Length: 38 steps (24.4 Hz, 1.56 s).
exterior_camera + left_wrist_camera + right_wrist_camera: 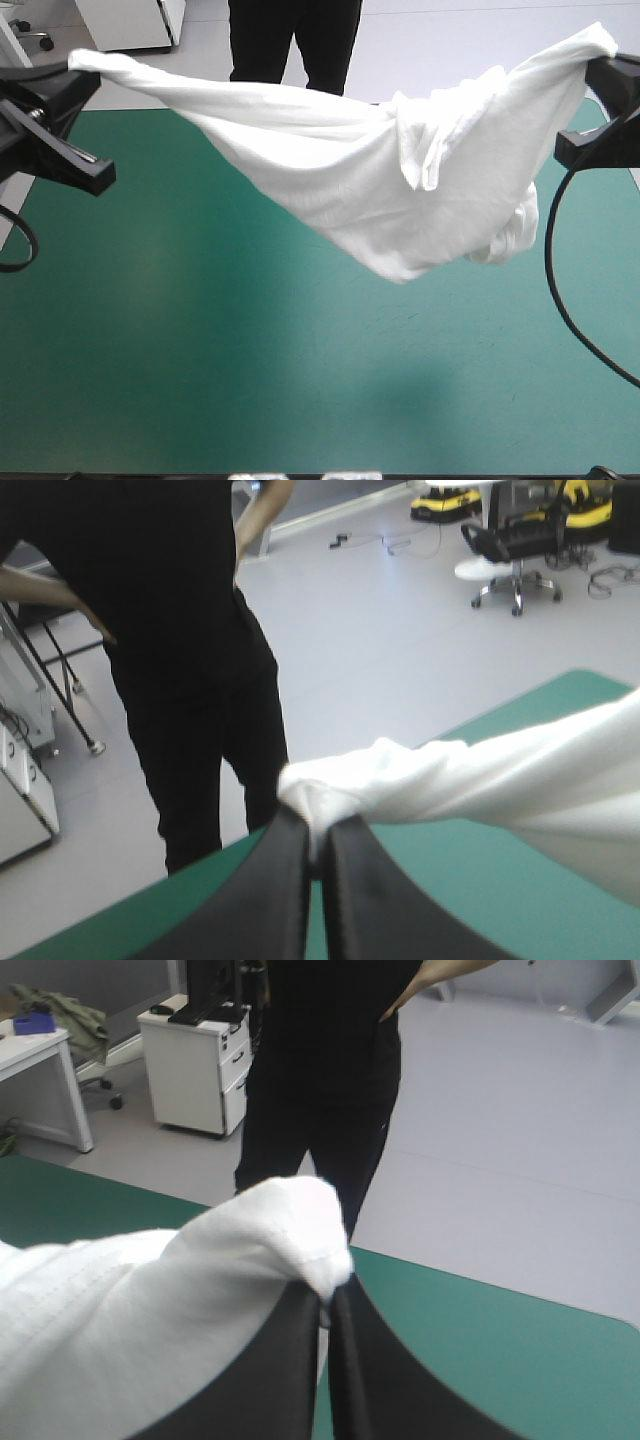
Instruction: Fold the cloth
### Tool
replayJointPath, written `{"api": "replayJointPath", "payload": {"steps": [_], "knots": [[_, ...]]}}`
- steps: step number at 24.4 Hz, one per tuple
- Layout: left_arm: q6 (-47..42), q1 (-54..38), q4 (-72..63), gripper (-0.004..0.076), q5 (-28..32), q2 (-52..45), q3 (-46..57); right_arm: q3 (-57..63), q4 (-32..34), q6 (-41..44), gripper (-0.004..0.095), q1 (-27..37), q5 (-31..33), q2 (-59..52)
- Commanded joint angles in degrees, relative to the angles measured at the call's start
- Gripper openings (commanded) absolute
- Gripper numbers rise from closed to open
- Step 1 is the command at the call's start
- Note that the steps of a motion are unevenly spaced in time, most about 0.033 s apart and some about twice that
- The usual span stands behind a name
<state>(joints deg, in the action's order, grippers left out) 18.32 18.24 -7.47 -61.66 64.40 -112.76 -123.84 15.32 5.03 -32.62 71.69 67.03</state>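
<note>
Left gripper (318, 830) of mine pinches one bunched corner of the white short-sleeved T-shirt (380, 180), its black fingers all but meeting on the fabric. My right gripper (330, 1295) clamps the opposite corner the same way. Between them the garment hangs stretched in the air, sagging lowest nearer my right side, above the teal-green covered table (200, 380).

Overhead, level wrist views; shared T-shirt (380, 190)
</note>
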Motion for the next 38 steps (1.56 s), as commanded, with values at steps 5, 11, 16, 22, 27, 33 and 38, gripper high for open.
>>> {"api": "replayJointPath", "payload": {"steps": [5,11,16,22,27,33,38], "knots": [[-6.8,6.3,12.7,-0.0009,-10.6,-6.8,14.8,22.3,-5.8,10.3,-0.0017,0.0,-0.2,-9.5],[-12.2,6.2,13.5,-0.0009,3.2,-5.1,37.4,49.5,-4.2,16.7,-0.0017,0.0,-14.6,-13.2],[-18.3,3.8,17.2,-0.0009,14.4,6.6,47.7,62.3,2.6,24.9,-0.0017,0.2,-30.7,-3.4],[-18.9,-3.4,16.8,-0.0009,20.7,17.7,46.6,59.7,2.3,25.0,-0.0017,4.6,-40.0,10.4],[-19.4,-6.4,17.0,-0.0009,22.1,23.1,46.5,54.1,2.1,24.5,-0.0017,8.0,-40.0,19.2],[-21.5,-6.4,17.2,-0.0009,27.0,27.0,46.5,48.0,1.8,21.1,-0.0017,9.3,-39.8,26.6],[-22.1,-6.4,17.2,-0.0009,28.5,29.6,46.5,45.5,1.8,20.1,-0.0005,9.3,-39.4,30.6]]}}
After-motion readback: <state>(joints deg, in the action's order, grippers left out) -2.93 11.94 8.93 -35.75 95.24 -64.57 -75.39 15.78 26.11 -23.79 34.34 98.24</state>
